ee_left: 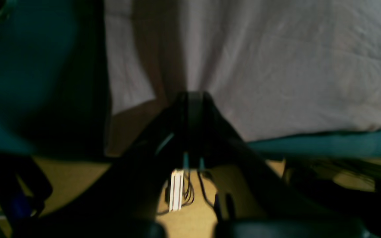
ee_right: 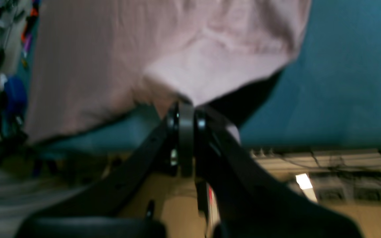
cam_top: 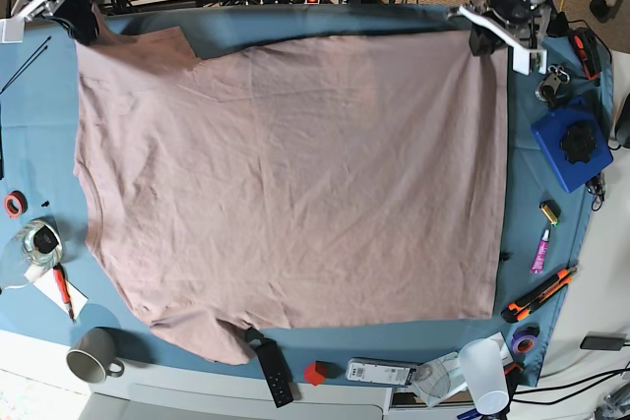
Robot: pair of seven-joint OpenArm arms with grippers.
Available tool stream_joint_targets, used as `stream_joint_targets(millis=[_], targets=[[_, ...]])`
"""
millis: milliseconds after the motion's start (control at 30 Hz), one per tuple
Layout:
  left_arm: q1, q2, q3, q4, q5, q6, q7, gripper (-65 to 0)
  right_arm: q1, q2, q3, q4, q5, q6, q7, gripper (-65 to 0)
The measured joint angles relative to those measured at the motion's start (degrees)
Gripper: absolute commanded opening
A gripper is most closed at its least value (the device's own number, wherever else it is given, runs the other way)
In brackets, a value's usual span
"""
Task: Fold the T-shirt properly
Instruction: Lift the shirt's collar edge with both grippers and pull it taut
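The dusty-pink T-shirt [cam_top: 285, 174] lies spread on the teal table cloth [cam_top: 546, 243] with its far edge held up, collar to the left and hem to the right. My left gripper [cam_top: 480, 38] is at the shirt's far right hem corner. In the left wrist view the left gripper [ee_left: 193, 95] is shut on a pinch of the T-shirt [ee_left: 276, 66], and creases run out from it. My right gripper [cam_top: 85, 19] is at the far left corner by the sleeve. In the right wrist view the right gripper [ee_right: 185, 106] is shut on the T-shirt's edge [ee_right: 190, 66], lifted off the cloth.
A blue box [cam_top: 571, 150], pens and an orange cutter [cam_top: 539, 294] lie along the right edge. A mug [cam_top: 94, 354], a black remote [cam_top: 271, 361], a red cube [cam_top: 314, 373] and a white cup [cam_top: 484, 373] line the front. A glass [cam_top: 37, 241] and a tape roll [cam_top: 13, 205] sit left.
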State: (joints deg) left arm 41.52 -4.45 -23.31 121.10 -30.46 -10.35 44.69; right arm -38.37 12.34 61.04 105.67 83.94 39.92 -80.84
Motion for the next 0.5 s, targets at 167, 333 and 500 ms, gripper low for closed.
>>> stream_joint_targets(millis=[167, 333, 500], targets=[[2.2, 0.0, -0.3, 1.2, 1.4, 0.0, 0.3, -65.0, -3.6, -0.1, 1.0, 0.1, 0.0, 0.0, -0.2, -65.0], [4.7, 0.0, -4.4, 2.6, 1.3, -0.2, 1.9, -65.0, -4.2, -0.1, 2.9, 0.1, 0.0, 0.0, -0.2, -65.0], [5.0, 0.0, -9.7, 2.9, -1.6, -0.5, 5.3, -65.0, -4.2, -0.1, 3.1, 0.1, 0.0, 0.0, -0.2, -65.0]])
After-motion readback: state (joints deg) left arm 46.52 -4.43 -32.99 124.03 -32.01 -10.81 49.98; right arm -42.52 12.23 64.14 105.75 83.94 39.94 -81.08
